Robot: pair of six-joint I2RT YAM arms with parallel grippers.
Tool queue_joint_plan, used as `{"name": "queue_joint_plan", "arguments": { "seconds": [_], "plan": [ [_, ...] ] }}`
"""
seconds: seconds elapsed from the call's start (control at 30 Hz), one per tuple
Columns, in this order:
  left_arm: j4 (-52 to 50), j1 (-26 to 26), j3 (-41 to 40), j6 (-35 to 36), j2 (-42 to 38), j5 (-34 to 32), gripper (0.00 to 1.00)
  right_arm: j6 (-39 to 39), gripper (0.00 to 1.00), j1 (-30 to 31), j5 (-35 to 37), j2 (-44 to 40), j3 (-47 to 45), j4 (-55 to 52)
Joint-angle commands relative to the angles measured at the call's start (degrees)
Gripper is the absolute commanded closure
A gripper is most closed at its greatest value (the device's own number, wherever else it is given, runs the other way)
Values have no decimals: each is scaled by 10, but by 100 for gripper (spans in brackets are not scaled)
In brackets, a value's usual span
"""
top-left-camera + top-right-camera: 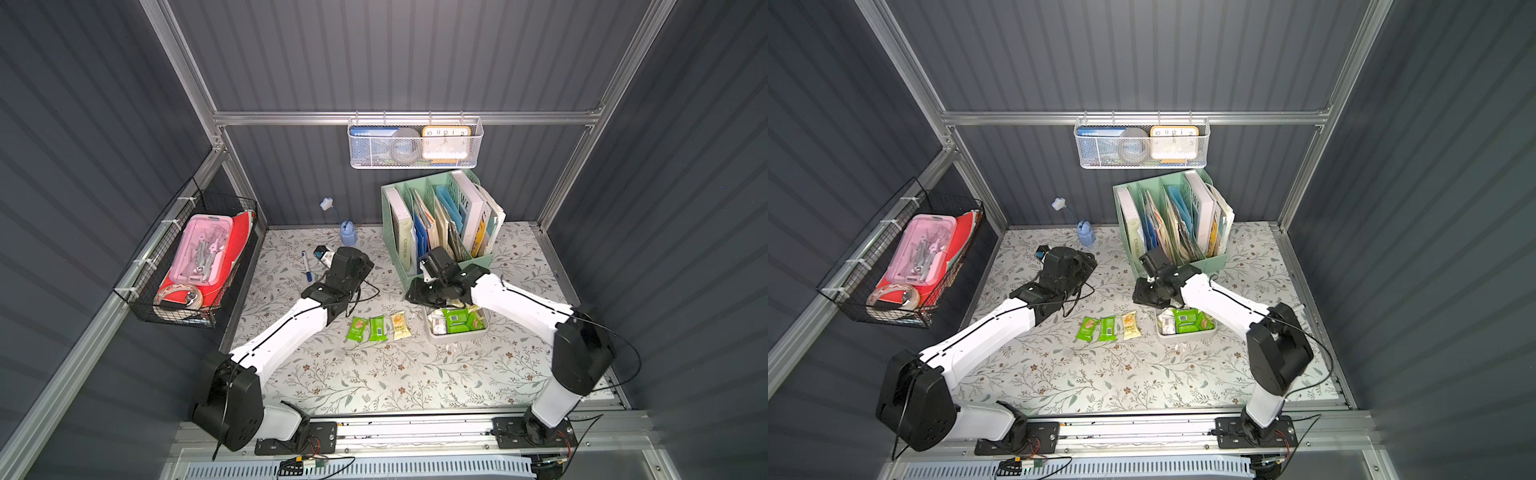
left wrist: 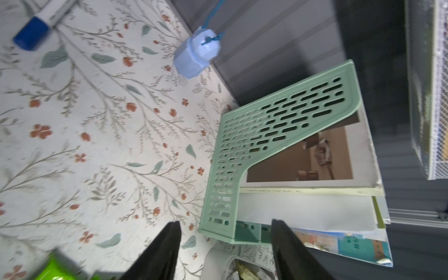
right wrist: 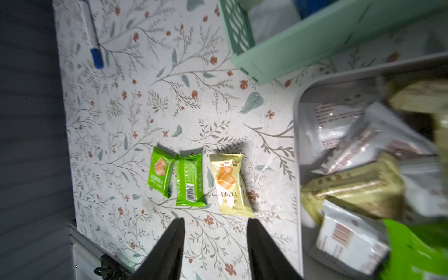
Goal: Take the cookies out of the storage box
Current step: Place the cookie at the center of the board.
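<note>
The left gripper (image 2: 225, 242) and the right gripper (image 3: 215, 242) both stand parted, holding nothing. Three cookies (image 1: 377, 328) lie in a row in the middle of the desk (image 1: 374, 374), just beside the storage box (image 1: 455, 337), which holds more packets.

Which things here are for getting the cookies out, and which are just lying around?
For the job: cookies, box.
Just lying about: pen, blue bottle, file organiser, mesh basket, wire basket.
</note>
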Motion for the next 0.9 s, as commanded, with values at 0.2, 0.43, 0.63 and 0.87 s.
{"name": "queue_joint_plan", "arguments": {
  "seconds": [0.2, 0.43, 0.63, 0.87],
  "plan": [
    [-64, -161, 145, 185, 130, 18, 34, -22, 55, -116, 113, -219, -135, -114],
    [-66, -174, 165, 232, 241, 263, 38, -37, 54, -199, 101, -328, -206, -170],
    [-15, -198, 147, 198, 241, 287, 39, -18, 55, -215, 62, -370, -262, -131],
    [3, -216, 121, 161, 250, 236, 41, 20, 55, -216, 9, -421, -315, -10]
  ]
}}
